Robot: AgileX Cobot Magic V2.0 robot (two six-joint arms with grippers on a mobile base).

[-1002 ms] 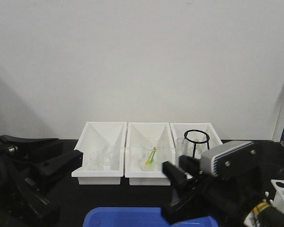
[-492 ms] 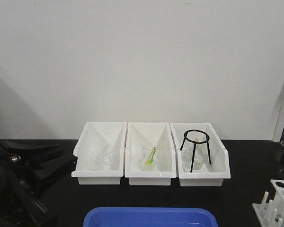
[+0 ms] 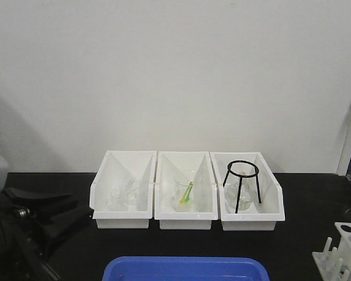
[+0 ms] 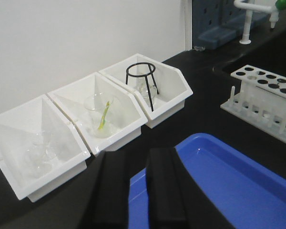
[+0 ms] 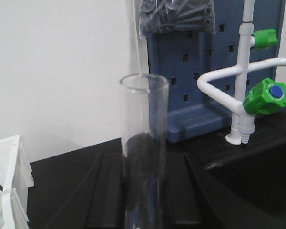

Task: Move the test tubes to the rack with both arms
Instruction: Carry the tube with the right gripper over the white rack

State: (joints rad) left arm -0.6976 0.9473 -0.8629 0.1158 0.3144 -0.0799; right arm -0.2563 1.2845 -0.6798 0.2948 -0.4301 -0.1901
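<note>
The black left gripper [image 4: 138, 191] sits to the left of the shallow blue plastic tray [image 4: 238, 181], jaws slightly parted and empty. Far right stands the small white plastic rack [image 4: 264, 95]. The grey right arm has left the front view. Its right gripper [image 5: 144, 160] pinches a clear glass test tube [image 5: 144, 109], long axis vertical and mouth up, probably ready for lowering into the rack.

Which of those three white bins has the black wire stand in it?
The right-end bin, holding the black stand. The middle bin has a beaker with something yellow-green; the left bin, only clear glassware.
</note>
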